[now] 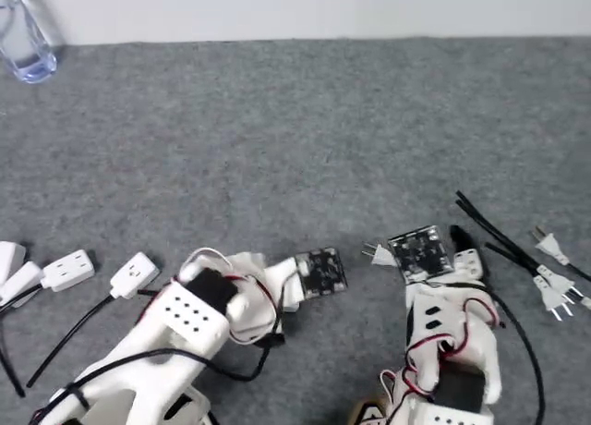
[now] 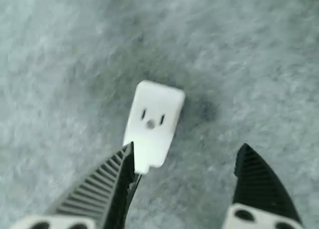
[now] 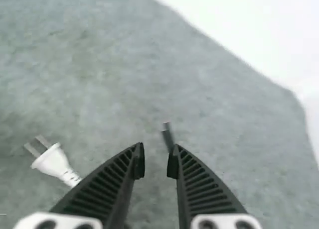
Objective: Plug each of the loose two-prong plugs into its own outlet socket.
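1. Felt, grey and carpet-like, covers the table (image 1: 323,120). A wide stretch of it runs from the arms to the far edge, where a plain white wall (image 1: 323,9) rises.
2. At the far left corner stands a clear plastic container (image 1: 28,51).
3. Along the left edge lie several white socket blocks (image 1: 69,270) on black cords, close together. The one furthest in (image 1: 134,273) is just beside the left arm (image 1: 194,314).
4. The white left arm comes in from the near edge, angled towards the table's middle.
5. The left gripper (image 2: 187,149) hangs over the felt with its black ribbed jaws spread wide. A white outlet socket (image 2: 154,122), a rounded block with two slots and a round hole, lies face up below. One fingertip (image 2: 127,157) overlaps the block's near end; the other is well apart from it, over bare felt.
6. The right arm (image 1: 452,342) stands at the near edge, right of centre.
7. The right gripper (image 3: 155,154) has its jaws nearly together, with a narrow gap and nothing between them. A thin dark end (image 3: 167,133) shows just past the tips; I cannot tell what it is.
8. A white two-prong plug (image 3: 50,160) lies flat on the felt just beside that gripper, on the side towards the left arm.
9. Near the right edge lie thin black cords (image 1: 494,233) and a cluster of loose white plugs (image 1: 552,291).
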Tool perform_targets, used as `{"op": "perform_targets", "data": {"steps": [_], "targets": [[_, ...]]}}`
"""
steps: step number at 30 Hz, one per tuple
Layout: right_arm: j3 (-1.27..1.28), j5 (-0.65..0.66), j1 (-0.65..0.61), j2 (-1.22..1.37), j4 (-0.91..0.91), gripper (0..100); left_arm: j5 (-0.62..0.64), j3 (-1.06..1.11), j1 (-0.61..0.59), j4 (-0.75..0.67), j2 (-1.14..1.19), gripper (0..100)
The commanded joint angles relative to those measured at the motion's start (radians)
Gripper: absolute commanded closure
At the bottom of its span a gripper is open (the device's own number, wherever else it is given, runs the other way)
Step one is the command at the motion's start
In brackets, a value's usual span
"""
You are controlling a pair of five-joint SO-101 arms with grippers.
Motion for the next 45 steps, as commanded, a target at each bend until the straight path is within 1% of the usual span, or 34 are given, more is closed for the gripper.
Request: {"op": "perform_targets", "data": {"steps": [1, 5, 7, 12, 14, 18, 22, 25, 29, 36, 38, 43, 45], "targets": [[-0.12, -0.014, 0.033, 0.004, 0.031, 92.0, -0.009, 0.016, 0.068, -0.069, 0.002, 69], [-0.149, -0.014, 0.027, 0.004, 0.058, 92.0, -0.012, 0.041, 0.095, -0.087, 0.002, 69], [-0.149, -0.014, 0.027, 0.004, 0.056, 92.0, -0.043, 0.051, 0.095, -0.086, 0.002, 69], [-0.152, -0.014, 0.025, 0.004, 0.056, 92.0, -0.063, 0.064, 0.089, -0.086, 0.002, 69], [-0.152, -0.012, 0.025, 0.004, 0.056, 92.0, -0.097, 0.064, 0.087, -0.087, 0.002, 69], [-0.152, -0.014, -0.019, 0.004, 0.082, 92.0, -0.106, 0.054, 0.031, -0.153, 0.017, 69], [-0.133, -0.018, -0.102, 0.004, 0.124, 92.0, -0.106, -0.008, 0.023, -0.163, 0.164, 69], [-0.101, -0.04, -0.124, 0.002, 0.119, 92.0, -0.107, -0.077, 0.025, -0.173, 0.331, 69], [-0.057, -0.04, -0.133, -0.005, 0.102, 92.0, -0.106, -0.189, 0.031, -0.12, 0.442, 69], [-0.003, -0.037, -0.13, -0.007, 0.07, 92.0, -0.11, -0.217, 0.035, -0.094, 0.471, 69], [-0.003, -0.037, -0.13, -0.007, 0.07, 92.0, -0.147, -0.217, 0.028, -0.08, 0.471, 69], [0.0, -0.037, -0.133, -0.007, 0.07, 92.0, -0.204, -0.255, -0.069, -0.066, 0.473, 69], [0.0, -0.037, -0.133, -0.007, 0.07, 92.0, -0.219, -0.294, -0.098, -0.034, 0.473, 69]]}}
